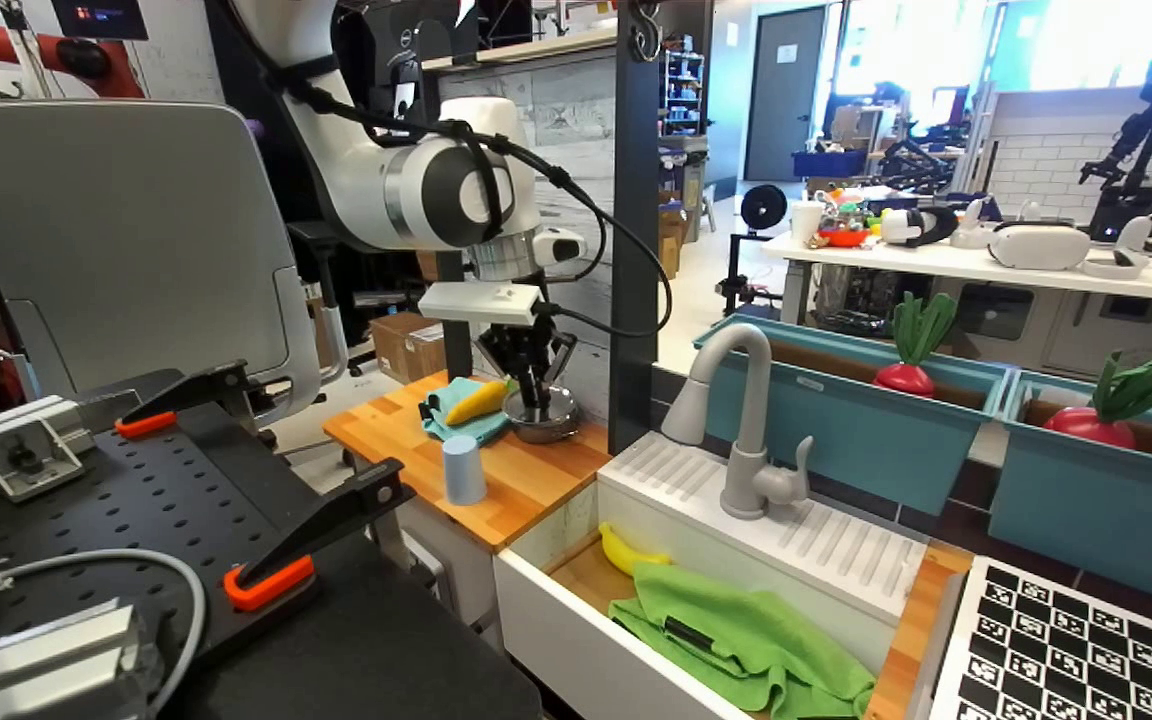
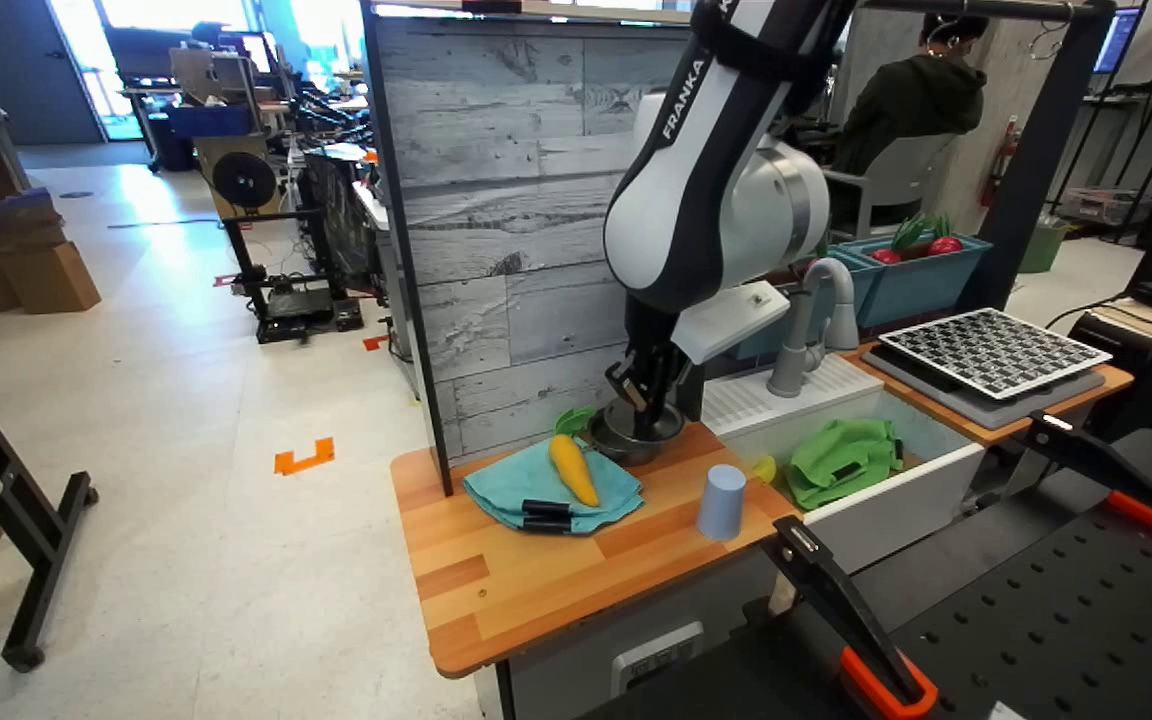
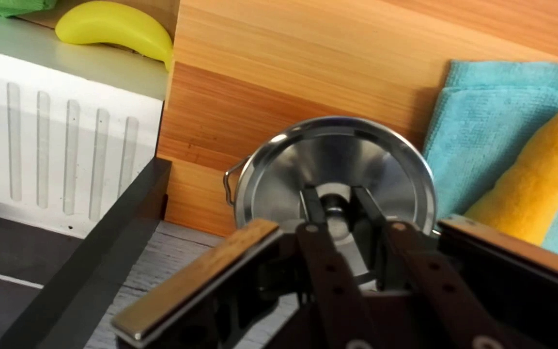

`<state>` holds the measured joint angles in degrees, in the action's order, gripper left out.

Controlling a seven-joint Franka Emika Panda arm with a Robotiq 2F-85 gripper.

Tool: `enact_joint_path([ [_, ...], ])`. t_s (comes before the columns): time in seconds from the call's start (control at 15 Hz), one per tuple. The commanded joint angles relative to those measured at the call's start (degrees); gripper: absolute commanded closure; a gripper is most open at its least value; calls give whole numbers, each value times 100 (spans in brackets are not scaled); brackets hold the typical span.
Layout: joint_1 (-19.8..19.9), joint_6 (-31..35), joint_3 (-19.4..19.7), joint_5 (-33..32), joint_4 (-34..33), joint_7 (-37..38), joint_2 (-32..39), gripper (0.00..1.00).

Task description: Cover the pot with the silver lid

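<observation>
Silver lid [image 3: 335, 162], wrist view: its dark knob [image 3: 333, 198] is pinched by the gripper [image 3: 335, 201] from both sides. Edges here: black post [image 3: 107, 252] close at lower left; white drainboard [image 3: 56, 140] past the side edge of the wooden counter [image 3: 284, 53]; teal cloth [image 3: 477, 111], yellow toy [image 3: 533, 179] on it, just beside the lid's rim at right. Wood runs on above. Lid round, mirror-bright, with a ringed border and light and dark reflections fanning from the centre; a wire handle [image 3: 226, 182] sticks out at left. In an exterior view: pot [image 1: 544, 432] stands on the counter, lid over it, between cloth and post, wall panel [image 1: 576, 130] close behind; light-blue cup [image 1: 463, 470] stands apart, toward the near edge, wood between. In an exterior view: counter runs from the cloth out to a rounded corner [image 2: 451, 655]; faucet [image 2: 794, 350] and sink [image 2: 896, 495] lie to the right. Pot low, plain silvery metal; lid partly hidden by the gripper, its seating on the pot unclear.
</observation>
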<state>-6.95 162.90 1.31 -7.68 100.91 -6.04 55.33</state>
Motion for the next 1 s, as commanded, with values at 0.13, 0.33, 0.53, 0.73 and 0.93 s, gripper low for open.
enact_joint_path([
  [0.13,-52,-383,0,-15,-586,139,353,95],
  [0.33,-89,-416,11,-11,-726,207,427,95],
  [0.53,-122,-484,10,-8,-844,271,491,95],
  [0.73,-171,-553,24,-18,-907,324,541,95],
  [0.93,-197,-701,22,-24,-978,359,568,95],
])
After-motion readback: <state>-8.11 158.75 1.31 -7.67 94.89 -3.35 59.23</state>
